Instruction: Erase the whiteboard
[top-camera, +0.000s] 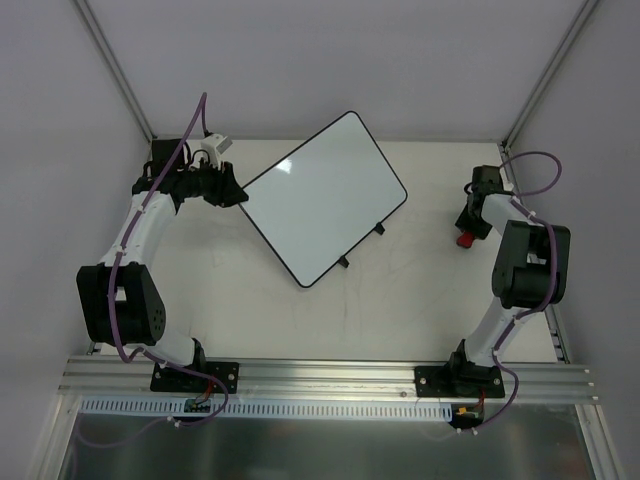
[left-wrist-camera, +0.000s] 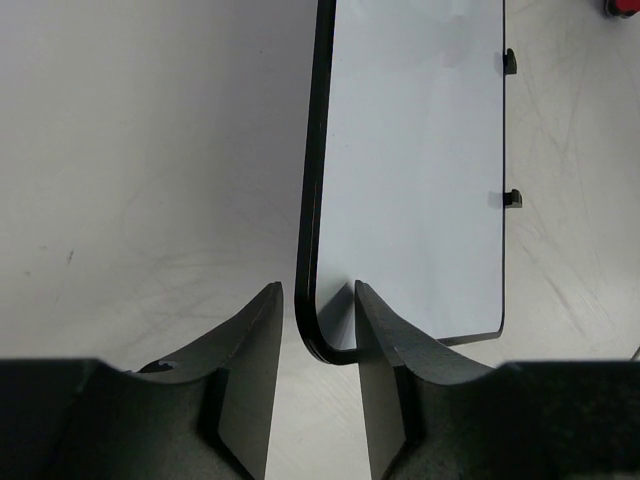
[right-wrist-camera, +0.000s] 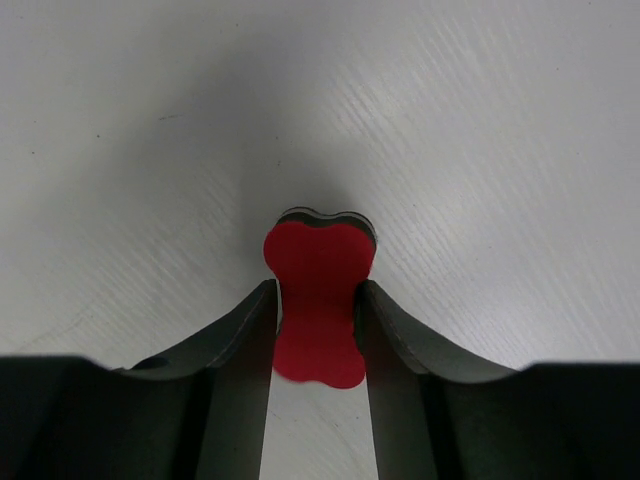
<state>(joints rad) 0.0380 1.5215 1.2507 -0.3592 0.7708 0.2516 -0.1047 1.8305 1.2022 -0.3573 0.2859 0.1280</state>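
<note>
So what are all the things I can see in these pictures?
whiteboard: one, white with a black rim, lying slantwise mid-table, no writing to see.
clips: two, black, on the whiteboard's near right edge.
eraser: one, red, bone-shaped, on the right side.
table: one, white with faint scribbles, under everything.
rail: one, silver, along the table's near edge.
left arm: one, white and black; its jaws stand apart, either side of the whiteboard's left corner.
right arm: one, white and black; its jaws pinch the eraser.
</note>
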